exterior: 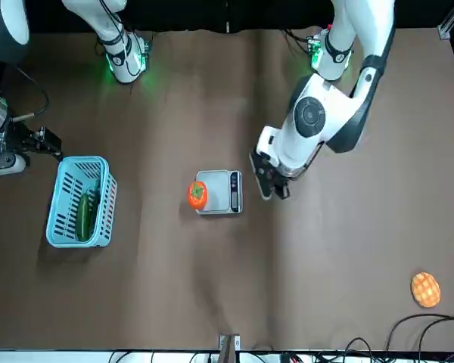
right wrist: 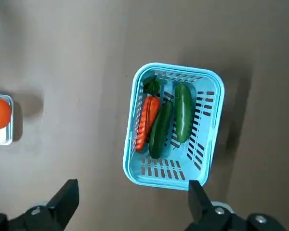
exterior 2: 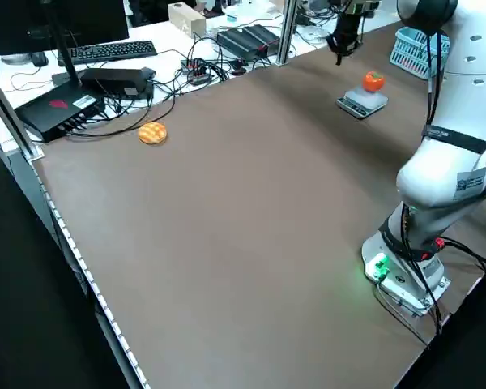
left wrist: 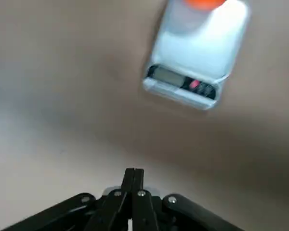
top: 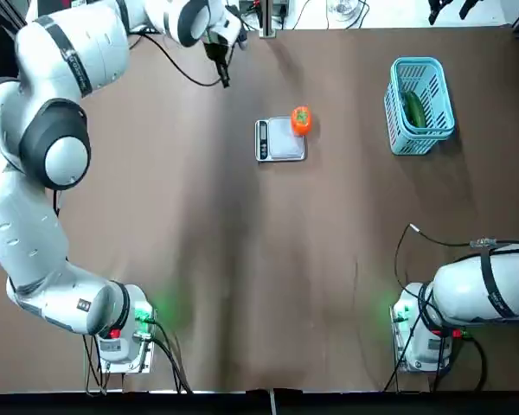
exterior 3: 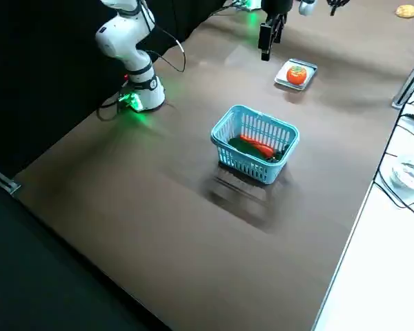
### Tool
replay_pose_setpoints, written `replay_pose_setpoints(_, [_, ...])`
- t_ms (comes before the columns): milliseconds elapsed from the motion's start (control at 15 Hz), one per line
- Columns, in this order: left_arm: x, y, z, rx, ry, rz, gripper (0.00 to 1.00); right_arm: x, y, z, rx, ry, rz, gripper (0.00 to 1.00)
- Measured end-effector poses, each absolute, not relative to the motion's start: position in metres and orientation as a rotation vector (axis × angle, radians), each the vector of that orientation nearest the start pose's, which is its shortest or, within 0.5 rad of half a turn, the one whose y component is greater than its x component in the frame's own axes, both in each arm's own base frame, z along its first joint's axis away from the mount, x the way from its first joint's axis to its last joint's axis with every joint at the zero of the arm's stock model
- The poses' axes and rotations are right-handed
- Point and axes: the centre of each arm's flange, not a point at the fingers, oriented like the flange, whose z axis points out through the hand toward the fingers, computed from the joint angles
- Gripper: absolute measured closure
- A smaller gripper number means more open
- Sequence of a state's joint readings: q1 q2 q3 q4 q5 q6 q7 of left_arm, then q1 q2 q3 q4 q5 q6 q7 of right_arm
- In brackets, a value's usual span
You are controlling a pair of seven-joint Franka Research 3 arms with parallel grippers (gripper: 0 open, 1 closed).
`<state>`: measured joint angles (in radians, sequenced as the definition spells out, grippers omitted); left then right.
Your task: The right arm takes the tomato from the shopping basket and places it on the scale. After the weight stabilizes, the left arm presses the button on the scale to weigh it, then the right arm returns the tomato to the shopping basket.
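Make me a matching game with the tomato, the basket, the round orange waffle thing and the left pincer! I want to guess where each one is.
Things:
1. tomato
2. shopping basket
3. waffle disc
4. left pincer

Places or states:
A. alone on the bare table, far from the scale
B. shut, hovering beside the scale's button strip
C. on the edge of the scale's platform
D. holding long green vegetables and a red one

Pairs: 1-C, 2-D, 3-A, 4-B
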<state>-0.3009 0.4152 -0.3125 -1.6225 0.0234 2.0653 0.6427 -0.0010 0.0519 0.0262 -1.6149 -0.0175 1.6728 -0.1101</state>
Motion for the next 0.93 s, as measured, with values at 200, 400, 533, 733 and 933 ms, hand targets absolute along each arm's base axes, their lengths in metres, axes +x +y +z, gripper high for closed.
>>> replay_pose_setpoints(200, [0.55, -0.389, 0.392, -2.697, 1.999, -0.083, 0.99, 0.577, 0.012, 0.583, -3.151, -0.216, -0.008, 0.0])
replay_pose_setpoints(400, [0.537, -0.397, 0.38, -2.671, 2.104, -0.047, 0.99, 0.577, 0.012, 0.583, -3.151, -0.215, -0.008, 0.0])
replay_pose_setpoints(533, [0.531, -0.398, 0.358, -2.62, 2.196, -0.006, 0.99, 0.577, 0.011, 0.583, -3.151, -0.213, -0.008, 0.0])
replay_pose_setpoints(733, [0.525, -0.412, 0.311, -2.575, 2.293, -0.025, 0.99, 0.577, 0.011, 0.583, -3.151, -0.212, -0.008, 0.0])
replay_pose_setpoints(933, [0.515, -0.43, 0.292, -2.536, 2.35, -0.053, 0.99, 0.577, 0.011, 0.583, -3.151, -0.212, -0.007, 0.0])
